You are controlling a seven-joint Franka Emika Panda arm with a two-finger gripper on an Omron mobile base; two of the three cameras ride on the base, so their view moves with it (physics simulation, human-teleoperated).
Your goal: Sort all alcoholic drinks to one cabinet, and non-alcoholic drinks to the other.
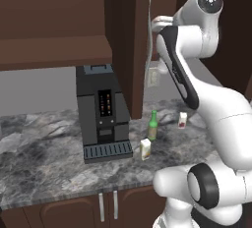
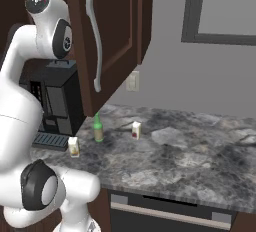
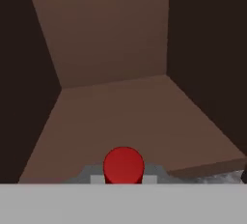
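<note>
Currently the arm reaches up into the narrower cabinet [image 2: 107, 36], door with silver handle [image 2: 94, 46] swung open. Hand view looks along a bare brown shelf [image 3: 125, 117]; a red round cap [image 3: 124, 165] sits at the bottom edge, its identity unclear. Jaw state: cannot tell.

Landmark: coffee machine [image 1: 102, 111] on the marble counter [image 1: 44, 158].
- Green bottle [image 1: 153, 126]: upright, just right of the machine.
- Cream carton [image 1: 145, 149]: in front of the bottle, near the machine's drip tray.
- White carton [image 1: 182, 120]: further right, apart from the bottle.

Handling judgement: bottle is glass, likely heavy, slippery, fragile, top-heavy; grip the body at label height, not the neck. Cartons are probably light and crushable; grip gently across flat sides.
</note>
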